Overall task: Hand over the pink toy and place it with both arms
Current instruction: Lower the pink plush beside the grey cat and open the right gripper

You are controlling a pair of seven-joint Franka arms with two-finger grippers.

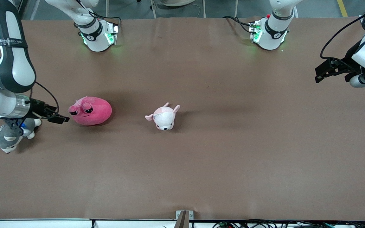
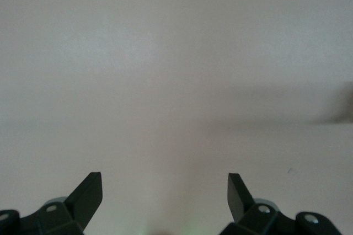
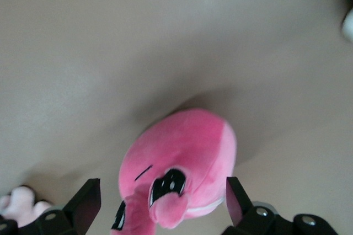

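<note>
The pink toy [image 1: 91,110], a hot-pink rounded plush with droopy black eyes, lies on the brown table toward the right arm's end. My right gripper [image 1: 62,119] is in the air near the toy's face end, open and empty. In the right wrist view the toy [image 3: 185,158] fills the space just ahead of the open right gripper [image 3: 162,193], its eyes between the two fingertips. My left gripper [image 1: 323,71] waits in the air over the left arm's end of the table, open and empty. The left wrist view shows the left gripper [image 2: 164,191] over bare table.
A small pale pink-and-white puppy plush [image 1: 164,117] lies near the table's middle, beside the pink toy. A grey-and-white plush dog [image 1: 8,136] lies under the right arm's wrist, nearer to the front camera than the pink toy. The brown table [image 1: 233,152] runs wide around them.
</note>
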